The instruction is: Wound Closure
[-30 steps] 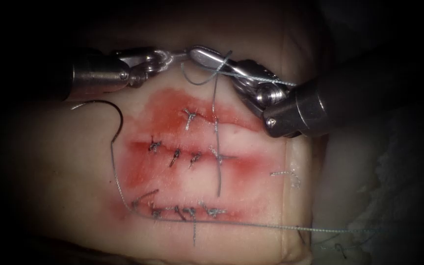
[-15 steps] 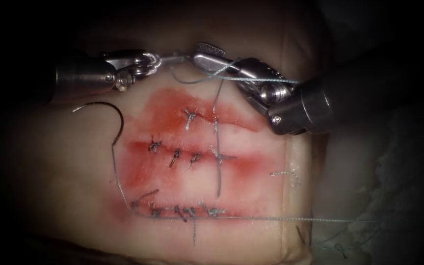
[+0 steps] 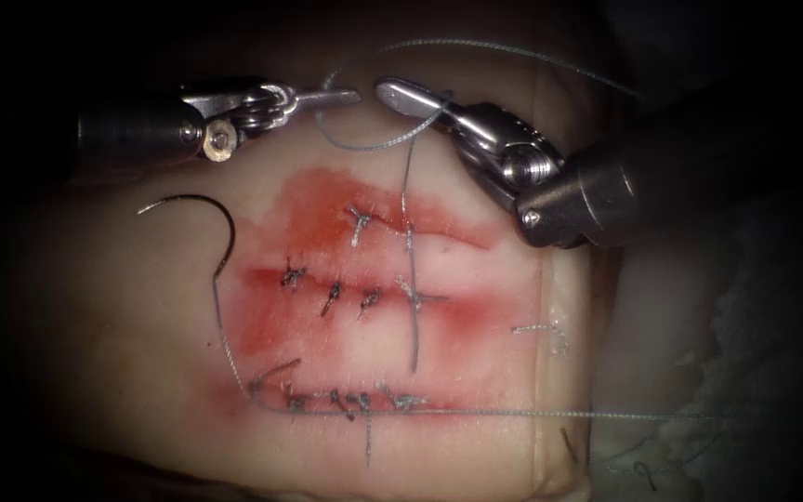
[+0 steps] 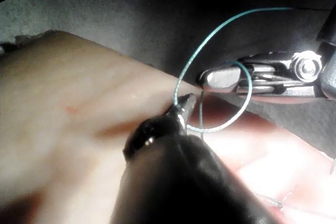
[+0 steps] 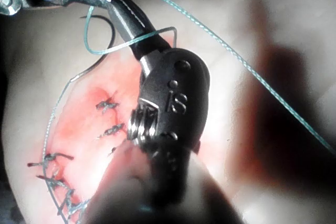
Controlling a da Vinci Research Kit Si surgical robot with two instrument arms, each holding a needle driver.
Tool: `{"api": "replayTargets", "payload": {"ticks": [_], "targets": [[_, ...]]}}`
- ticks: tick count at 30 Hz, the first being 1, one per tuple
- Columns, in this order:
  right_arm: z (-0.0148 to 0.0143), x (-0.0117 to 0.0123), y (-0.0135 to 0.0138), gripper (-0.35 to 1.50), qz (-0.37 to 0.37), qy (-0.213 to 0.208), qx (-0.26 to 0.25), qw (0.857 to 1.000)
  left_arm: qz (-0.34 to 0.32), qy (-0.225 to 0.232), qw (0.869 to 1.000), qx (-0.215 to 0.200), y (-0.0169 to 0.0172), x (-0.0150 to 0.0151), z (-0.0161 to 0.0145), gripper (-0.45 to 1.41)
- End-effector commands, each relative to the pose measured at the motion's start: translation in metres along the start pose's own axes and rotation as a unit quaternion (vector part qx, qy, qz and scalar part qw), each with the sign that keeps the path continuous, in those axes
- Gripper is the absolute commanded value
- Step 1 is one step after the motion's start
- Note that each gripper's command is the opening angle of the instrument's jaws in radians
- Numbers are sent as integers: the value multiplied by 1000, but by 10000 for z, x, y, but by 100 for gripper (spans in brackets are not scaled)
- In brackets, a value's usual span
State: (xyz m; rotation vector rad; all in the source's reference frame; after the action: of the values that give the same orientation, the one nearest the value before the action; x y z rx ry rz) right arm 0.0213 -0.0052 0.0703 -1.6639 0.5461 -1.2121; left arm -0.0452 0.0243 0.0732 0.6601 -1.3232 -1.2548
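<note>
My left tool is clamped on thread looped round my closed right tool; needle lies free on tissue.

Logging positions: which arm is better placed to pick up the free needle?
Left, probably. The needle lies free on the tissue left of the cuts, below the left tool, which grips thread; the right tool is farther, thread looped round it.
</note>
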Motion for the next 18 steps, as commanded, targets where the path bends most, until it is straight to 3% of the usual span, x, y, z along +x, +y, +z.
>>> {"api": "replayTargets", "payload": {"ticks": [1,5,7,8,9,11,14,18], "targets": [[8,6,1,-35,1,2,-6,1000,2,-2,1000,-1,4,-2,11,-45],[9,7,10,-35,3,15,-36,999,27,10,999,-26,30,15,23,-45],[8,16,17,-18,4,24,-48,999,44,18,998,-34,47,26,30,-45],[6,20,21,-1,5,28,-53,998,44,24,998,-33,52,30,32,-45],[6,20,21,-1,5,28,-53,998,44,24,998,-33,52,30,32,-45],[5,28,28,12,7,51,-65,997,42,34,998,-26,61,44,36,-45],[0,41,36,17,-30,128,-79,988,35,39,998,-22,55,60,35,-45],[-2,46,30,26,-84,169,-91,978,31,43,998,-19,41,64,34,-45]]}}
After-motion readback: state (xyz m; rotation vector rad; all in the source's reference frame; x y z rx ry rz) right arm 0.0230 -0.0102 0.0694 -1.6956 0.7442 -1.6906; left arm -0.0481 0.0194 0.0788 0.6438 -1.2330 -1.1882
